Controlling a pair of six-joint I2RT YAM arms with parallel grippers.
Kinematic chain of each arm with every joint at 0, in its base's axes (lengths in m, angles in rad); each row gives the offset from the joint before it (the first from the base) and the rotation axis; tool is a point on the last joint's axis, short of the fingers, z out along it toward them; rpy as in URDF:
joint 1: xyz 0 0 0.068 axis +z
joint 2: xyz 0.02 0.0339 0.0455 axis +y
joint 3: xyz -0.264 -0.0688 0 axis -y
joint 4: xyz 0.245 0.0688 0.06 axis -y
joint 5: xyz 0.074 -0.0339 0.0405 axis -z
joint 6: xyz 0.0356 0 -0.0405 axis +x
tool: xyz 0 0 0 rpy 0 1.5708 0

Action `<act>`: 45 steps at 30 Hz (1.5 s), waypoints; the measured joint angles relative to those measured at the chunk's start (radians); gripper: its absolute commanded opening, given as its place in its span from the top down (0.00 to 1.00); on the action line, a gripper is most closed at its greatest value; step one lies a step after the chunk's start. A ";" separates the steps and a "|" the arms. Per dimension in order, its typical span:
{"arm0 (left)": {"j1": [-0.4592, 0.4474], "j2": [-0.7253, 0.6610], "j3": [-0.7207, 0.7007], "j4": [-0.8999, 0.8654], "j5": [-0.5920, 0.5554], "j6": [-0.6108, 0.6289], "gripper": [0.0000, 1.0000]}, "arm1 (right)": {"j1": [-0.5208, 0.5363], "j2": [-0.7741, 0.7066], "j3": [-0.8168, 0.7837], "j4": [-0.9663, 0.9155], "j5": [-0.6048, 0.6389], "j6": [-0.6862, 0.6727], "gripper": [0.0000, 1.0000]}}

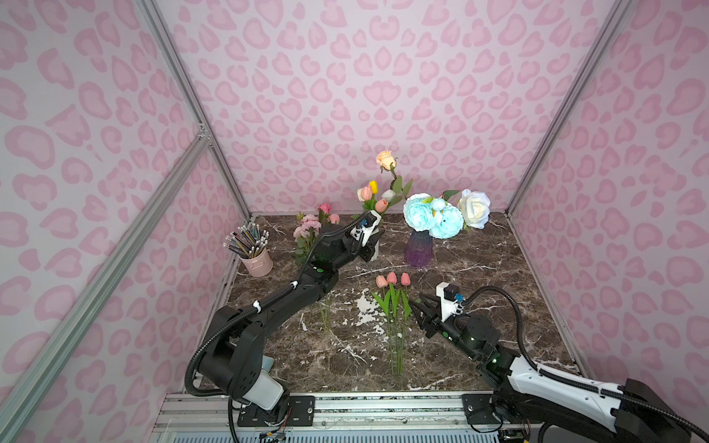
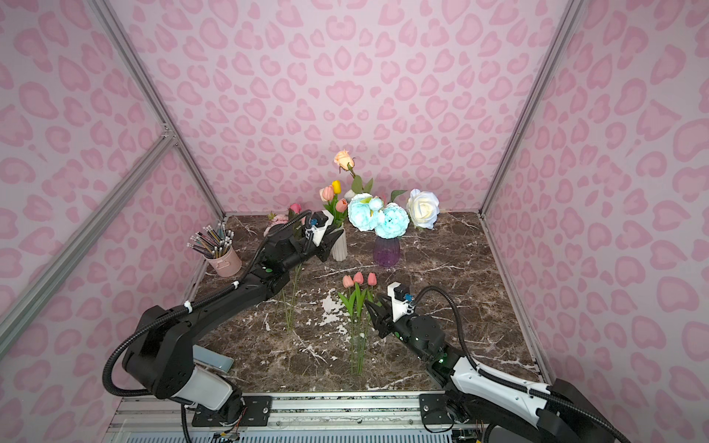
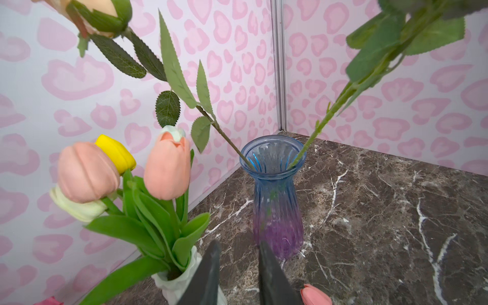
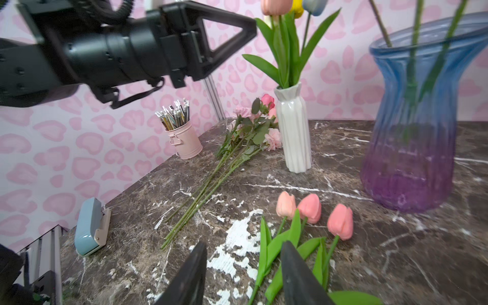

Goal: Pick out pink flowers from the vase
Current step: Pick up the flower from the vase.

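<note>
Two salmon-pink tulips (image 3: pixel 87 171) stand in a white ribbed vase (image 4: pixel 293 132) with a yellow and a white tulip. My left gripper (image 3: pixel 239 247) hovers just beside that vase's mouth, jaws a little apart with only bare table between them; in a top view the left gripper (image 1: pixel 370 247) covers most of the vase. Three pink tulips (image 1: pixel 392 278) lie on the marble table mid-front. My right gripper (image 4: pixel 244 247) is open over their leaves, holding nothing. A bunch of pink flowers (image 1: pixel 309 226) lies at the back left.
A blue-and-purple glass vase (image 1: pixel 419 249) right of the white one holds light blue peonies (image 1: pixel 426 216), a white rose (image 1: pixel 475 209) and a peach rose (image 1: pixel 385 159). A pink cup of pencils (image 1: pixel 256 261) stands at the left wall. A pale blue device (image 4: pixel 88 227) lies front left.
</note>
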 measured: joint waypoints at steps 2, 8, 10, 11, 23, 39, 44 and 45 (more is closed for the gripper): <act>0.019 0.029 0.018 0.013 0.000 0.010 0.71 | 0.019 0.062 0.007 0.067 -0.010 -0.016 0.53; 0.048 0.089 0.056 0.049 0.003 0.019 0.71 | 0.072 0.237 0.001 0.277 -0.014 -0.036 0.53; 0.054 0.106 0.075 0.050 0.011 0.024 0.71 | 0.090 0.292 -0.011 0.347 -0.014 -0.036 0.53; 0.057 0.116 0.086 0.051 0.011 0.026 0.71 | 0.097 0.322 -0.019 0.385 -0.014 -0.035 0.53; 0.066 0.205 0.159 0.054 0.043 0.033 0.72 | 0.109 0.478 -0.042 0.630 -0.024 -0.023 0.52; 0.066 0.259 0.208 0.060 0.053 0.014 0.71 | 0.073 0.510 -0.052 0.692 -0.024 0.033 0.52; 0.066 0.280 0.241 0.060 0.030 0.014 0.71 | 0.069 0.514 -0.052 0.703 -0.031 0.043 0.52; 0.066 0.283 0.247 0.060 0.028 0.014 0.71 | 0.068 0.515 -0.052 0.703 -0.031 0.043 0.52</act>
